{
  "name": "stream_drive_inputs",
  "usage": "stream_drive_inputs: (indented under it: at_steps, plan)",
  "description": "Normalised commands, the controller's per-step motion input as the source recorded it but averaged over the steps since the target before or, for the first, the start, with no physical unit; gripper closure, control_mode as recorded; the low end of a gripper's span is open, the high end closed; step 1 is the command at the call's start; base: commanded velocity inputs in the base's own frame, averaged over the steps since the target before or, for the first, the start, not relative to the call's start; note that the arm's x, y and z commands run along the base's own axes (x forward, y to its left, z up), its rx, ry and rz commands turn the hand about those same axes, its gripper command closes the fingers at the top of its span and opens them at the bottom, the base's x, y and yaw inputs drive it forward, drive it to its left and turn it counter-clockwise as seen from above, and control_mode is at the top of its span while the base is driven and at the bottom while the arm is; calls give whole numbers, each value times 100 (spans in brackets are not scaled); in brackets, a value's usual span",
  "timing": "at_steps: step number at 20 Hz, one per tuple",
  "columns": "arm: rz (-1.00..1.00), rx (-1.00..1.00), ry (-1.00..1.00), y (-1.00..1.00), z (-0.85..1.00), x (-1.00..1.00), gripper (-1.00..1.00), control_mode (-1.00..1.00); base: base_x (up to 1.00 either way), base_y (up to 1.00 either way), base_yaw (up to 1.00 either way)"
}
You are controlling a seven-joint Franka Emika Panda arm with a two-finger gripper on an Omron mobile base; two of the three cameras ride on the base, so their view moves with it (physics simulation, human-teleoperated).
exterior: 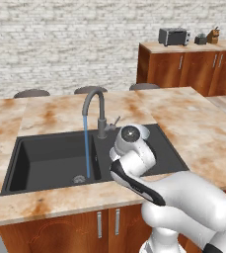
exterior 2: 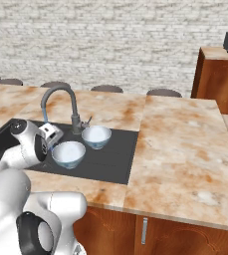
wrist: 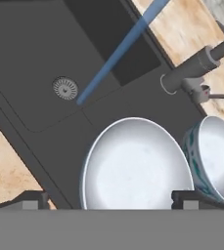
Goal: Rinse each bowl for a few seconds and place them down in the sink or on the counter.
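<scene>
Two small bowls stand upright side by side on the black sink's [exterior 2: 116,160] flat drainboard. The near bowl [exterior 2: 68,153] [wrist: 135,166] lies right under my gripper [wrist: 111,201], whose fingertips [wrist: 186,198] stand wide apart on either side of its rim, open and holding nothing. The far bowl [exterior 2: 96,137] [wrist: 213,156], with a bluish patterned outside, sits close beside it, near the faucet base. A blue water stream [exterior: 87,148] [wrist: 116,56] runs from the grey gooseneck faucet [exterior: 97,106] [exterior 2: 60,102] into the deep basin [exterior: 50,158], beside the drain [wrist: 65,88]. In the left base view my arm hides the near bowl and part of the far one.
The beige marble-look counter [exterior 2: 185,149] [exterior: 193,123] surrounds the sink, with wide room to the right. Dark stools [exterior 2: 105,88] stand behind the island. A far wooden counter [exterior: 188,62] carries a toaster [exterior: 173,35].
</scene>
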Motion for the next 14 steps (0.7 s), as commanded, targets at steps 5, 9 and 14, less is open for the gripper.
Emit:
stream_drive_inputs:
  at_steps: [5, 9, 14]
  plan:
    - [0, 3, -7, -3, 55, -8, -100, -100, 0, 0, 0]
    - [0, 2, -8, -3, 56, -7, -100, -100, 0, 0, 0]
    - [0, 0, -10, -9, 53, -16, -100, -100, 0, 0, 0]
